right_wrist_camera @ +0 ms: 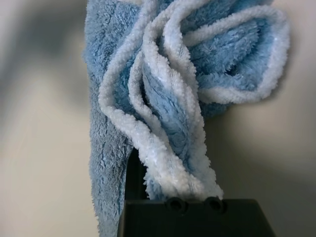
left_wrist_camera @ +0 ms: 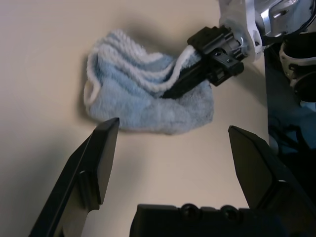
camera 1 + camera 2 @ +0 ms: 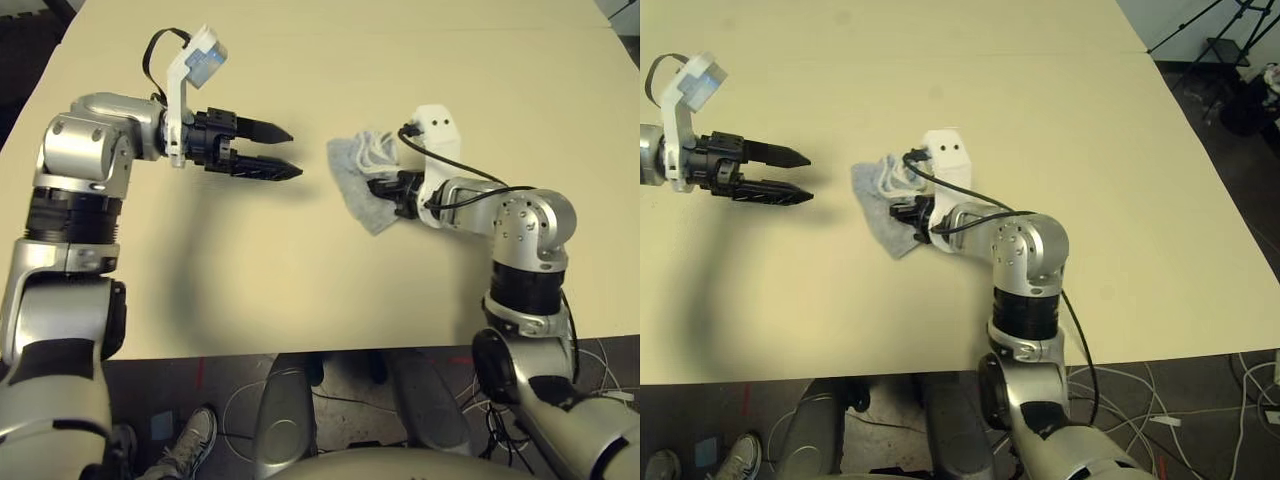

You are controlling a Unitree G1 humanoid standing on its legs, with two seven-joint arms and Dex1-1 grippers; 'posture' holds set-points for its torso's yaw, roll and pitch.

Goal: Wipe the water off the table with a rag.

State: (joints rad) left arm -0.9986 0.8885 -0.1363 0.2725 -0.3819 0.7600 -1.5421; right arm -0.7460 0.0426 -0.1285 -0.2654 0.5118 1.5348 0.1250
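Head views: rag (image 3: 362, 178) bunched on counter (image 3: 300, 290), right hand (image 3: 384, 189) gripping its near edge; left hand (image 3: 285, 152) spread wide, empty, just beside. Left wrist: no spots visible by rag. Right wrist: cloth pinched. Wiping progress unclear, likely underway

free: bare table (image 3: 300, 290) between grippers, frame centre | blocked: rag (image 3: 360, 175) with right gripper (image 3: 385, 188), right of centre
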